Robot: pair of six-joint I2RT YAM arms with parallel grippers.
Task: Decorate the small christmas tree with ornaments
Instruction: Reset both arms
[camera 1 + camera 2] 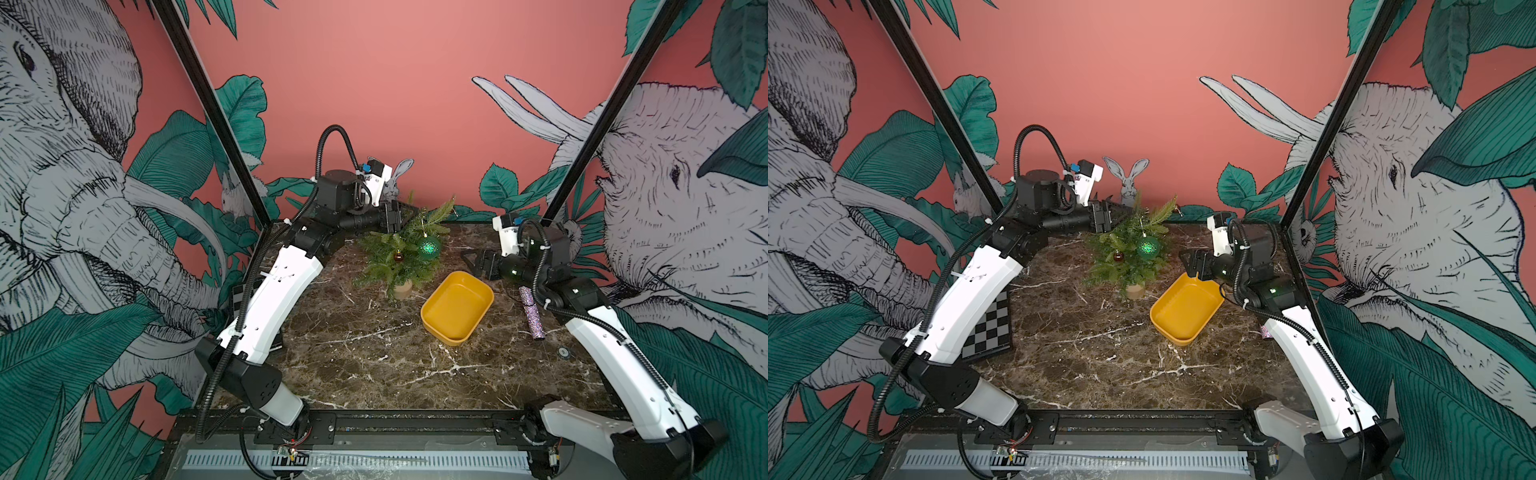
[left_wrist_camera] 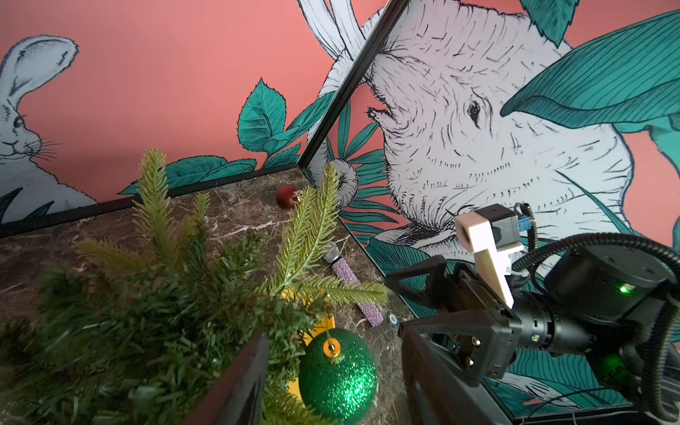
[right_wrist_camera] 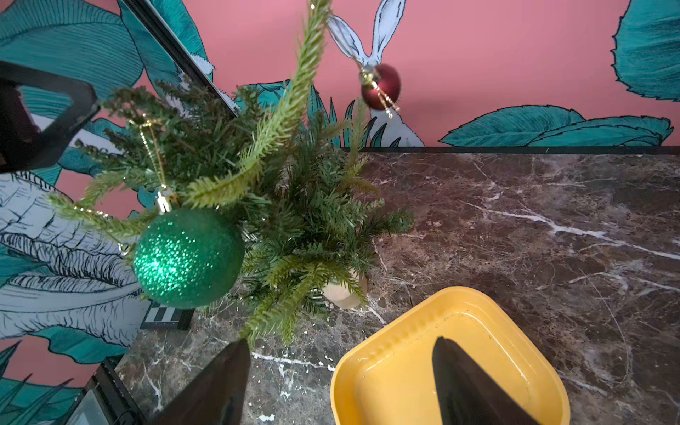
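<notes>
Marble table (image 1: pixel 374 353) before mural walls. The small christmas tree (image 1: pixel 390 268) stands by the far edge, carrying the green ball (image 1: pixel 429 247), a front red ball (image 1: pixel 398 256) and a rear red ball (image 3: pixel 381 86). Left tool (image 1: pixel 1115 210) and right tool (image 1: pixel 473 261) gape empty; withdraw slowly, clear of branches.

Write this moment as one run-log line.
small christmas tree upright | green ball and two red balls hung on it | yellow tray empty | left claw open | right claw open

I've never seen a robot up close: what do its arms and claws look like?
The left arm and right arm wear curved white shells between black joints, with black ribbed cables looping alongside. The left claw and right claw are black, with triangular open-frame fingers.
</notes>
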